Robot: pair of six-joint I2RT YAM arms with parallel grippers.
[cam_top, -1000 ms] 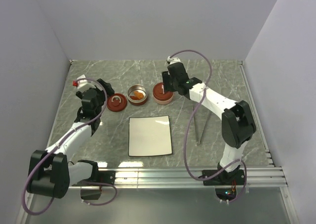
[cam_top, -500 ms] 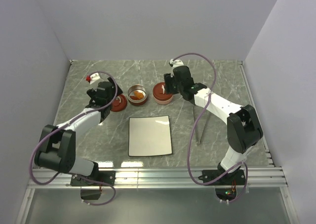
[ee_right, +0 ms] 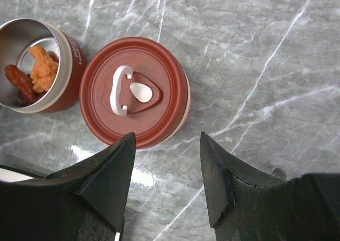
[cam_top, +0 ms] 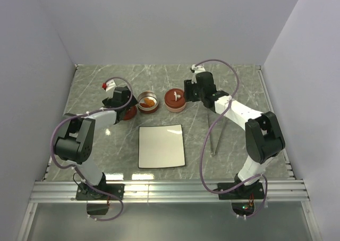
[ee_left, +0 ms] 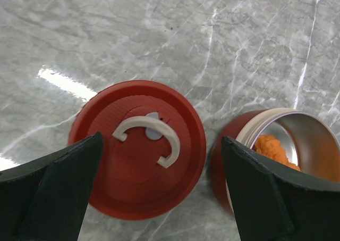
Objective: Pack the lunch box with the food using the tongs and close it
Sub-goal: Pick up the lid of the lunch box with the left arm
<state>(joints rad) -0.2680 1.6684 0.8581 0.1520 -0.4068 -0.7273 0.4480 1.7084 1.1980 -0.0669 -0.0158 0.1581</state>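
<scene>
The lunch box is a round metal tin (cam_top: pixel 147 101) (ee_left: pixel 297 140) standing open, with orange food (ee_left: pixel 272 148) (ee_right: pixel 43 68) and a dark brown piece (ee_right: pixel 18 80) inside. Its loose red lid (ee_left: pixel 139 169) (cam_top: pixel 128 115) with a white handle lies flat to the tin's left. My left gripper (ee_left: pixel 162 140) (cam_top: pixel 123 107) hovers open right above that lid, touching nothing. A second tin (cam_top: pixel 175 100) (ee_right: pixel 134 92) wears its red lid. Just right of it my right gripper (ee_right: pixel 167 137) (cam_top: pixel 188 94) is open and empty. The tongs (cam_top: pixel 213 148) lie on the table, right of the plate.
An empty white square plate (cam_top: pixel 161 145) lies in front of the tins. The marble table (cam_top: pixel 239 145) is walled on three sides, with a metal rail along its near edge.
My left gripper came down and a little to the right until it hung over the loose lid. My right gripper drew back to the right, off the closed tin. Both stayed open.
</scene>
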